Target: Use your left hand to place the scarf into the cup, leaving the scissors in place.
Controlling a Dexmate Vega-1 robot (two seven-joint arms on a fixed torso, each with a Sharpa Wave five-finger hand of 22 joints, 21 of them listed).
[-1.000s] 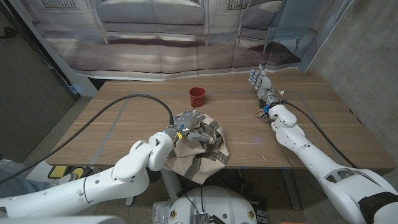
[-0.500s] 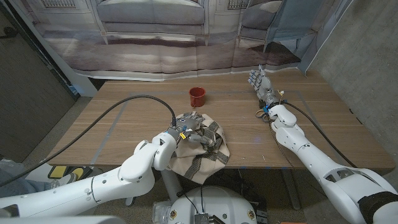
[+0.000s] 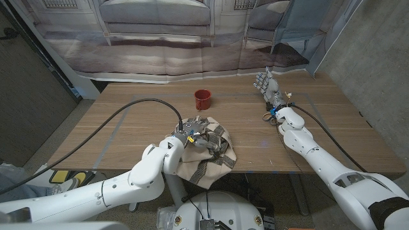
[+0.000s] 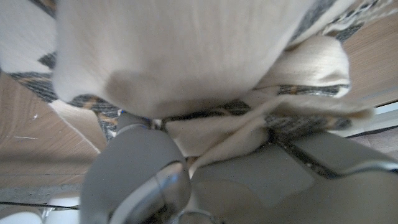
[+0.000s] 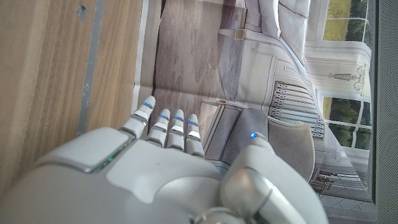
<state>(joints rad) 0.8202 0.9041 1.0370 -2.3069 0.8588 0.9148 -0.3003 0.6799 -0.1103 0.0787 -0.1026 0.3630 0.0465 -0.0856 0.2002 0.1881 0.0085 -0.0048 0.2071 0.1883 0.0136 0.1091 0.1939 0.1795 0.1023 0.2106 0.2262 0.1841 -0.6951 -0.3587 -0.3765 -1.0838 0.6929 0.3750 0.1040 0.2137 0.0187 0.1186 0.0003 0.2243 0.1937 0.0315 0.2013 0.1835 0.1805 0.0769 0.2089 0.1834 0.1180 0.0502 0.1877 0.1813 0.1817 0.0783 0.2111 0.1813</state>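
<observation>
The cream scarf [image 3: 209, 155] with dark plaid stripes lies bunched at the table's near edge, part of it hanging over. My left hand [image 3: 195, 130] sits on its far part with fingers dug into the cloth. In the left wrist view a fold of the scarf [image 4: 174, 56] runs between the fingers of that hand [image 4: 205, 180]. The red cup [image 3: 203, 99] stands upright beyond the scarf, apart from it. Scissors [image 3: 269, 116] lie on the table beside my right wrist. My right hand [image 3: 268, 85] is held above the table, open, holding nothing; the right wrist view shows its back [image 5: 161, 168].
The wooden table [image 3: 121, 128] has bare wood to the left and far right. A black cable [image 3: 121, 108] arcs over the left side to my left wrist. A printed backdrop [image 3: 160, 38] hangs behind the table's far edge.
My left forearm has swung a little to the right and forward while the hand stays on the scarf. The right arm, cup and scissors have not moved.
</observation>
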